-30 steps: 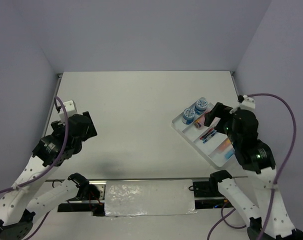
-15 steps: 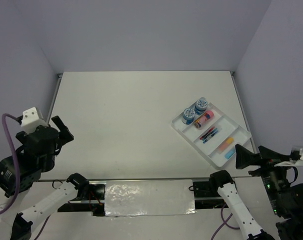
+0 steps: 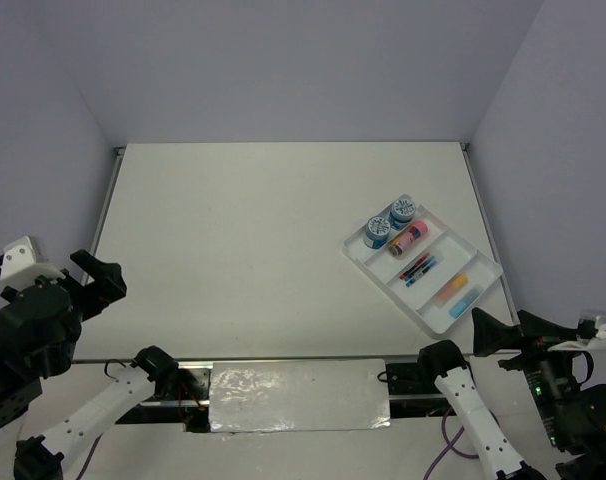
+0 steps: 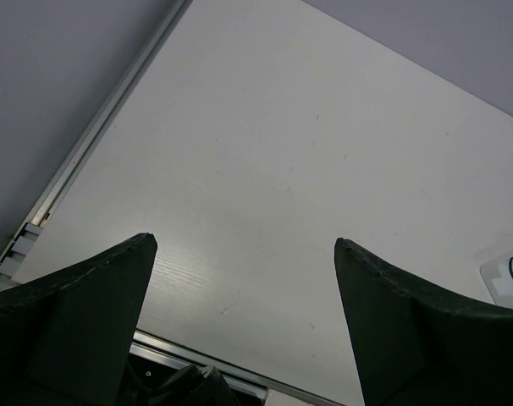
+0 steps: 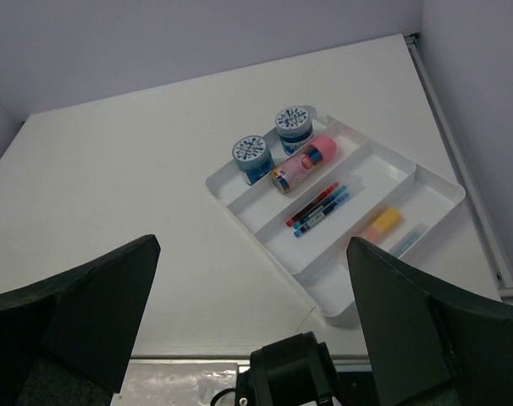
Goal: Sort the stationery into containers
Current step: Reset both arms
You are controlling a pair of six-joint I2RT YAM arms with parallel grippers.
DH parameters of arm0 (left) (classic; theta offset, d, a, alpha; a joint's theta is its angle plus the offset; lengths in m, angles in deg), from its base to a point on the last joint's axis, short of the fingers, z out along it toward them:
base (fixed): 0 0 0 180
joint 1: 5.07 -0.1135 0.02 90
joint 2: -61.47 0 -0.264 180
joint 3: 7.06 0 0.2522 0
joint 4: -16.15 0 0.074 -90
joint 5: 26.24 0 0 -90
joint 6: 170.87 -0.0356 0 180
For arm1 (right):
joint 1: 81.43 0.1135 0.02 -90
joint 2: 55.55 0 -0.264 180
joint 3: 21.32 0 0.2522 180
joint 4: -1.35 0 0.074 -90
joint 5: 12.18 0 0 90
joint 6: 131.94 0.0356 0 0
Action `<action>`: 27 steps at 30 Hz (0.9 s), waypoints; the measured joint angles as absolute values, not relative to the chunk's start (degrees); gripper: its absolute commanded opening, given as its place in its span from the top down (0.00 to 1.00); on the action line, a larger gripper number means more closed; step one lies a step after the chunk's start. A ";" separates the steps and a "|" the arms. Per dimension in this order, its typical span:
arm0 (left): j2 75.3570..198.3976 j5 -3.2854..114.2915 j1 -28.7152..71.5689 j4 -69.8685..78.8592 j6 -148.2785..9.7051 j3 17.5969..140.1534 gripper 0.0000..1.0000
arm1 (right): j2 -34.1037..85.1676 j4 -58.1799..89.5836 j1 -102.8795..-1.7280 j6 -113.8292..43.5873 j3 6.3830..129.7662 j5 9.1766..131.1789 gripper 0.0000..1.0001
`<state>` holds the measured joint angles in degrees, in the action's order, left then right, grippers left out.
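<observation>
- The right gripper stood with its jaws spread wide and nothing between them, hanging back over the near edge of the table.
- The left gripper was just as wide open and just as empty, held off at the near left corner.
- Straight ahead of the right jaws lay the white tray, set at a slant, its long compartments running from near-left to far-right.
- In the tray's farthest compartment stood the two round tubs, close side by side, with the pink marker lying just beside them in the next slot along.
- The thin pens lay in the slot after that, lined up with the dividers, so a grip on them would have had to close across that slant.
- The yellow-orange stick and the light-blue stick sat near each other in the compartments closest to the right arm.
- From the left jaws the tray lay well apart, off to the right, with only its corner peeping in at the edge of that wrist's view.
- I could see no loose piece on the bare table, so the sorting looked finished to me. Any further touch would have fallen to the right arm, plainly the nearer one.
</observation>
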<state>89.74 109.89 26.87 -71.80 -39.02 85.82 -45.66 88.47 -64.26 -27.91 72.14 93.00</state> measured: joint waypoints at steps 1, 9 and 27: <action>89.72 109.89 26.87 -71.82 -39.02 85.80 0.01 | -45.66 88.58 -64.26 -27.91 72.12 93.02 0.00; 89.72 109.41 26.87 -70.91 -39.09 81.80 0.01 | -45.66 88.64 -64.15 -27.87 71.90 93.02 0.00; 89.72 109.48 26.87 -69.51 -38.91 78.28 0.01 | -45.64 88.82 -64.15 -27.24 71.49 92.69 0.00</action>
